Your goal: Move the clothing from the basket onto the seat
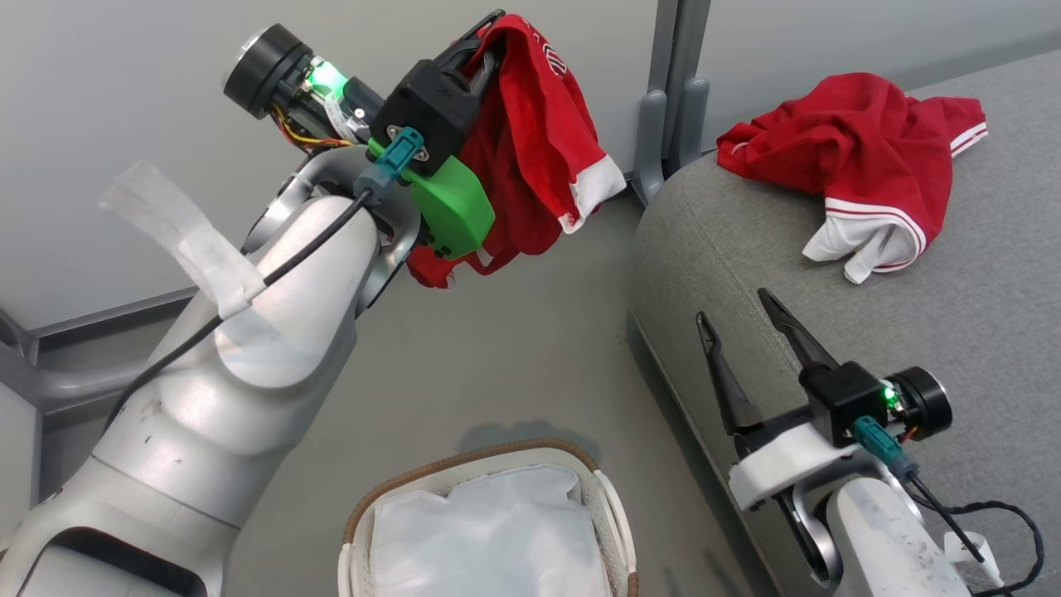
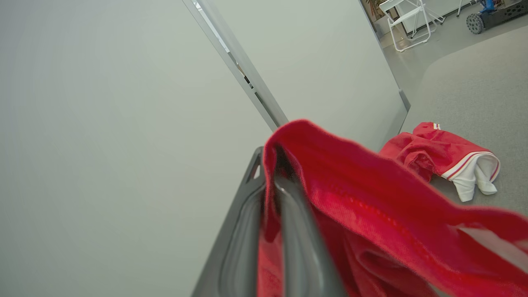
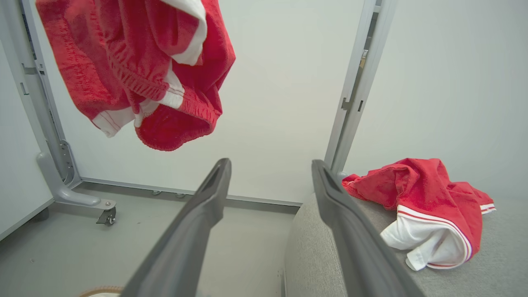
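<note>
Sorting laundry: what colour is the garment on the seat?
Garment: red, white panel, striped trim; best in right wrist view.

Pale grey partition panels (image 3: 280, 82) all round here, framed by metal posts (image 3: 354, 95), a caster (image 3: 108, 218) on the smooth grey floor (image 1: 514, 365), white folding chair (image 2: 406, 20) way back.

The hanging garment (image 1: 530, 141) is red with white hem bands. The second garment (image 1: 862, 157) is red with a white panel and red-and-white striped trim. The seat (image 1: 953, 348) is grey. The basket (image 1: 611, 506) is white with a brown woven rim; its liner cloth (image 1: 489, 531) is white. The left gripper (image 1: 489, 29) is dark, with a green housing (image 1: 452, 203); the right gripper (image 1: 733, 304) is black, with a white mount (image 1: 779, 464).
</note>
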